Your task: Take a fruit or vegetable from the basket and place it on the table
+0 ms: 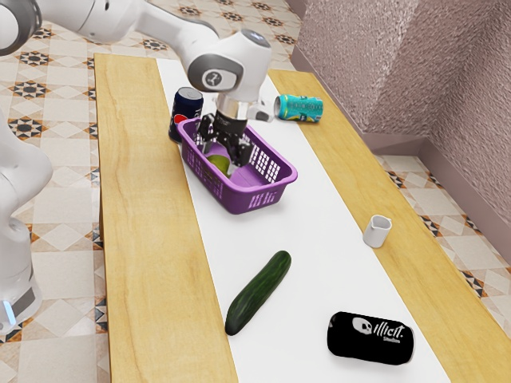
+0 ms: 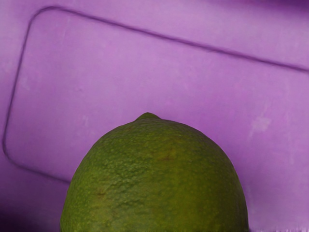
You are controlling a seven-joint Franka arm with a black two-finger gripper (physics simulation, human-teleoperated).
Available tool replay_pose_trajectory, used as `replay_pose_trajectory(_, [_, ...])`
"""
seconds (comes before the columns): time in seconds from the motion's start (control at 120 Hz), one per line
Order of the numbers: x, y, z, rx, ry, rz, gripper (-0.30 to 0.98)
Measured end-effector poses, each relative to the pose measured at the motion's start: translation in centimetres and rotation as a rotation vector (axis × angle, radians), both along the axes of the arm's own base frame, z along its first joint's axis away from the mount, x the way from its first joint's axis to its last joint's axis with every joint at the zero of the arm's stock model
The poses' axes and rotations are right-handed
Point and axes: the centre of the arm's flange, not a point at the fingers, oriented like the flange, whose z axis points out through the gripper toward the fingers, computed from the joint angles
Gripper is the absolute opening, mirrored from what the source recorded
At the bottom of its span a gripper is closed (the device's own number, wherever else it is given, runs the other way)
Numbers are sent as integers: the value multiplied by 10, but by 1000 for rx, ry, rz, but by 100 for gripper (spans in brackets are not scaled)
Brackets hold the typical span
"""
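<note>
Hand (image 1: pixel 218 158) is down in the purple basket (image 1: pixel 246 202), upper middle of the exterior view, pointing downward. Honestly can't tell if it's open or actually gripping the one lime (image 1: pixel 218 163) down there. That lime is inside the basket, right at the hand's lower end, and in the wrist view it's big and green with its little tip showing, purple basket floor behind it. Whether it touches that floor, no clue.

Quick headcount on the surface (image 1: pixel 136 255), which is wood with one white strip (image 1: pixel 319 279) running along it: one basket, three cans, one cucumber, one small white cup. Two cans are on their sides: a teal one (image 1: pixel 299 108) in the upper middle of the exterior view, a bit right of the basket, and a black one (image 1: pixel 370 338) at the lower right with "illicit. Studios" on it. Number three, a dark blue can (image 1: pixel 188 112), stands upright just beside the basket, upper left. Cucumber (image 1: pixel 259 292) lies slanted, lower middle. Cup (image 1: pixel 377 230) sits over on the exterior view's right.
</note>
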Motion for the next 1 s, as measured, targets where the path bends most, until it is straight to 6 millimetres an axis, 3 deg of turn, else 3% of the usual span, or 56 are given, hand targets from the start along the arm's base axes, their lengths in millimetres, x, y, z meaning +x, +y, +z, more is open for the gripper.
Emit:
replay_pose_trajectory(0.558, [-1,4,-9,-4,1,-20,64])
replay_pose_trajectory(0.792, [4,-7,-14,5,10,-47,64])
replay_pose_trajectory(1.0, [6,-9,-22,9,27,-44,50])
